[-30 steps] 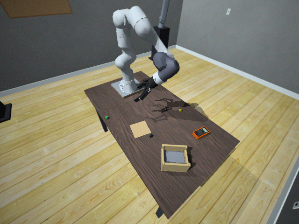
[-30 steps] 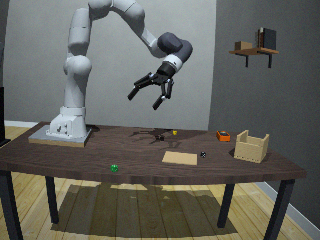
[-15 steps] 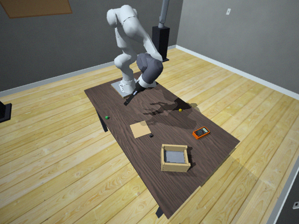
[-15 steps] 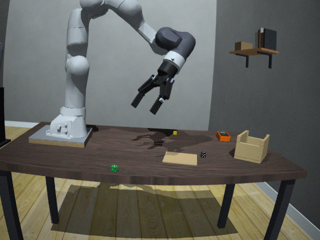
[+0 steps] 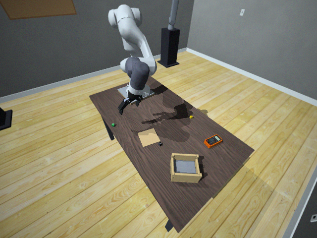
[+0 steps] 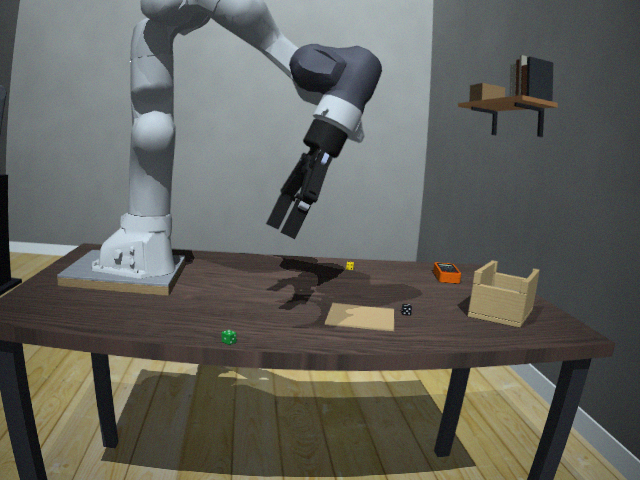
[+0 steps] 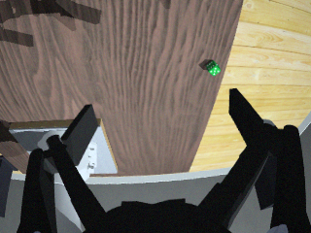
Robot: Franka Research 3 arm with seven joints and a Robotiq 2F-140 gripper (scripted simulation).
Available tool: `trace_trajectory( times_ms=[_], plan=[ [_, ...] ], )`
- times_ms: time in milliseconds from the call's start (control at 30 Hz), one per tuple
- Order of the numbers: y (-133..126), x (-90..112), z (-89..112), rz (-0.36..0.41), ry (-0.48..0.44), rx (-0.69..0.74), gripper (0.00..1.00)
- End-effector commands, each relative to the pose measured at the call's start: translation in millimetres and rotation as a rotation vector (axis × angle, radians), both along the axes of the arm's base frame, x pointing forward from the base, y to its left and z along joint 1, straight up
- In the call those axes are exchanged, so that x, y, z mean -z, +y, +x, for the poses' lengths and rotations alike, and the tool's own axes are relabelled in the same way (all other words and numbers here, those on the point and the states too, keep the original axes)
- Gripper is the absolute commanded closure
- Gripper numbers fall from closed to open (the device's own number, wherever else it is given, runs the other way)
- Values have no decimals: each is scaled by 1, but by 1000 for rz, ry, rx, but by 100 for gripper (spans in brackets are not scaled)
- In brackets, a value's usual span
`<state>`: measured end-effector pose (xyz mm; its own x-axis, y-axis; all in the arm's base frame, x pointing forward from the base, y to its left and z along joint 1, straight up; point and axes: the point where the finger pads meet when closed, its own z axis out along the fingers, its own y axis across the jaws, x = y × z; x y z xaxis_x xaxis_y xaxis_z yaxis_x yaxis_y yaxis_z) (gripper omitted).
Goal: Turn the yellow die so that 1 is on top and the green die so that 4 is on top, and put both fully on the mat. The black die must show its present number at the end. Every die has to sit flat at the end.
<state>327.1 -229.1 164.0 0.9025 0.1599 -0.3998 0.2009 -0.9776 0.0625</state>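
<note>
The green die point(image 5: 113, 125) lies on the dark table near its left edge; it also shows in the exterior view point(image 6: 229, 336) and the wrist view point(image 7: 210, 68). The yellow die point(image 5: 190, 117) point(image 6: 349, 265) lies near the far right edge. The black die point(image 5: 160, 144) point(image 6: 406, 308) sits just off the tan mat point(image 5: 148, 137), beside its corner. The mat point(image 6: 360, 316) holds no die. My gripper point(image 5: 129, 105) point(image 6: 288, 223) point(image 7: 160, 108) is open and empty, high above the table between the robot base and the mat, tilted toward the green die.
A wooden box point(image 5: 185, 167) stands toward the near end of the table. An orange multimeter point(image 5: 213, 140) lies near the right edge. The robot base plate point(image 6: 121, 273) is at the far end. The green die is close to the table edge.
</note>
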Motion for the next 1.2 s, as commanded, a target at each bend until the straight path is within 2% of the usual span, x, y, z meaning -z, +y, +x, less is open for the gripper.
trace_trajectory(
  times_ms=[0, 367, 433, 500, 900, 1167],
  plan=[
    [-19, 5, 3, -33, -88, 146, 0],
    [-73, 14, -17, -40, -220, 422, 0],
    [-73, 14, -17, -40, -220, 422, 0],
    [-89, 17, -26, -42, -259, 511, 0],
    [-142, 28, -62, -50, -393, 827, 0],
    [-156, 31, -74, -52, -429, 918, 0]
  ],
)
